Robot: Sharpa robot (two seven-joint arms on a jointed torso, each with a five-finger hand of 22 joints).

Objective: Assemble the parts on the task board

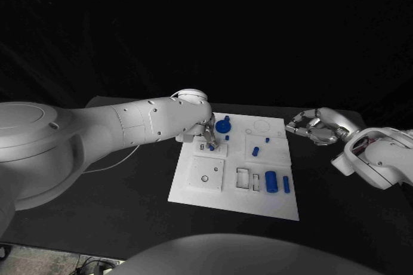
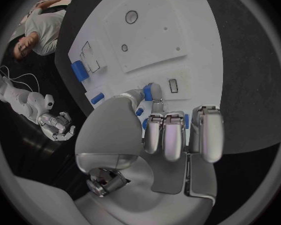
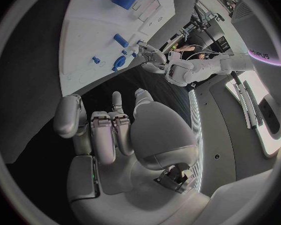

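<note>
The white task board lies mid-table. My left hand hovers over its far left part and pinches a small blue part between thumb and a finger, close above the board; the part also shows at the fingertips as a blue part. Beside that hand stands a blue round knob. A blue block, a blue cylinder and a short blue pin lie on the board's right half. My right hand hangs off the board's far right corner, fingers loosely bent and holding nothing.
The board has a square plate with a round hole at near left and two rectangular slots beside the cylinder. Black table surrounds it. My left arm spans the table's left side.
</note>
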